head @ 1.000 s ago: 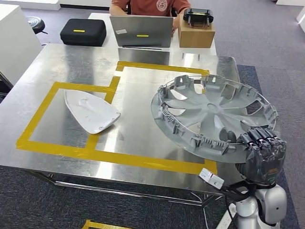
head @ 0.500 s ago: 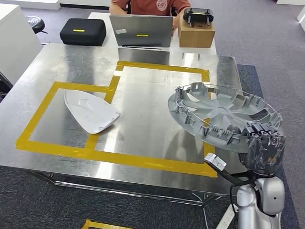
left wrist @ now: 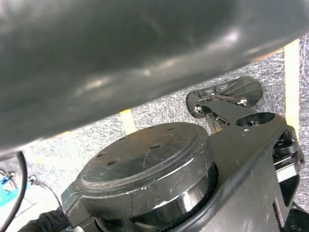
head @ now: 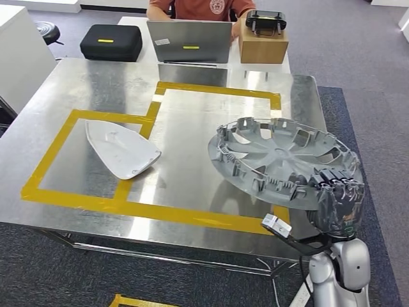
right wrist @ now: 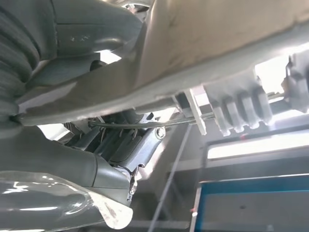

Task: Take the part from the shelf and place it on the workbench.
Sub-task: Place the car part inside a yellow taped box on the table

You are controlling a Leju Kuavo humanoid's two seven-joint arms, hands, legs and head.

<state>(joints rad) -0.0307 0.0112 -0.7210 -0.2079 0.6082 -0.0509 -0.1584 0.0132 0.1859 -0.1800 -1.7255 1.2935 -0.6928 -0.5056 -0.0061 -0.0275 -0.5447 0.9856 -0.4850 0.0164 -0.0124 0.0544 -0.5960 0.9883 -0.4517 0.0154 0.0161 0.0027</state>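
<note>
White cover (head: 123, 151) lies left – laptop (head: 189, 41) behind

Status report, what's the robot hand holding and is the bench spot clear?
Right robot hand grips hubcap by rim. Hubcap tilted over taped bench zone. White cover sits apart.

Head view bright, evenly lit, sharp; you get soft glare patches across steel workbench (head: 96, 83), strongest toward its far side. Faint diffuse shadow on workbench just under wheel cover (head: 284, 157); white panel (head: 123, 150) casts thin shadow at its near edge. Slight bowing at frame edges. Left wrist view dim, dark blurred mass close to lens, streaky highlights on it. Right wrist view backlit: blown-out white patches beyond wheel cover (right wrist: 218, 29), right hand (right wrist: 54, 72) soft, out of focus.
</note>
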